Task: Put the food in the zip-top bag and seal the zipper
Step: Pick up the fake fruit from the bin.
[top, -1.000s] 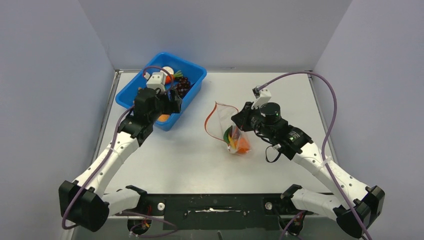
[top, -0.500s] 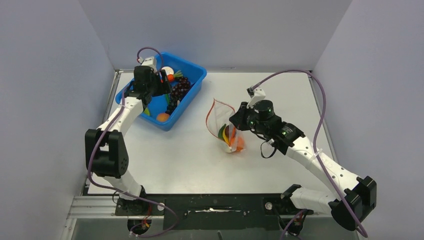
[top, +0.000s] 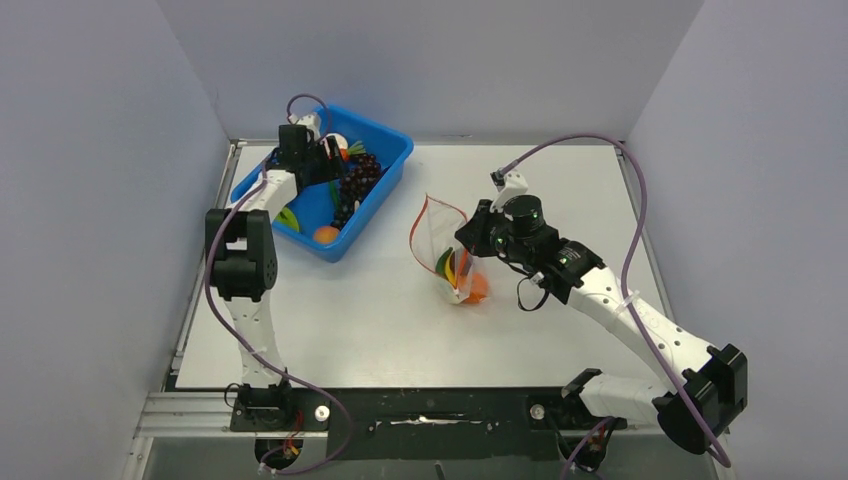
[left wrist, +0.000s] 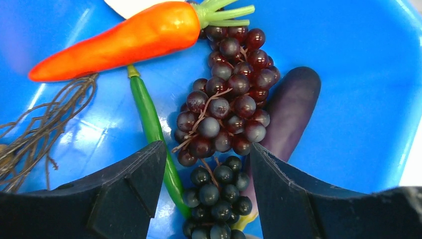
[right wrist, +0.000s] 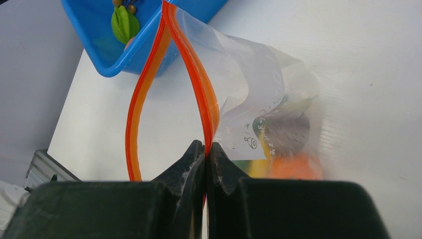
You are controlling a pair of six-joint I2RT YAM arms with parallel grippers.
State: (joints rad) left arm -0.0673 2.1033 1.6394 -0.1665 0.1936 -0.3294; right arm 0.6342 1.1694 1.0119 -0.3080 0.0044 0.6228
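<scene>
My left gripper (left wrist: 208,164) is open inside the blue bin, low over the dark purple grapes (left wrist: 226,114), its fingers either side of the lower bunch. An orange carrot with a green top (left wrist: 124,37), a thin green piece (left wrist: 149,119) and a purple eggplant (left wrist: 293,107) lie beside the grapes. My right gripper (right wrist: 205,149) is shut on the red-orange zipper (right wrist: 199,89) of the clear zip-top bag (right wrist: 263,84) and holds its mouth open. Orange, yellow and green food (top: 463,280) lies in the bag's bottom. In the top view the left gripper (top: 335,165) is at the bin's back.
The blue bin (top: 395,150) stands at the back left and also holds an orange ball (top: 326,235), a green piece (top: 290,218) and a white disc (top: 337,141). The bag (top: 440,240) stands mid-table, right of the bin. Grey walls close in three sides.
My left arm has stretched from the bin's near edge to its back, and the gripper now hangs over the grapes. My right gripper has shifted the bag slightly left.
</scene>
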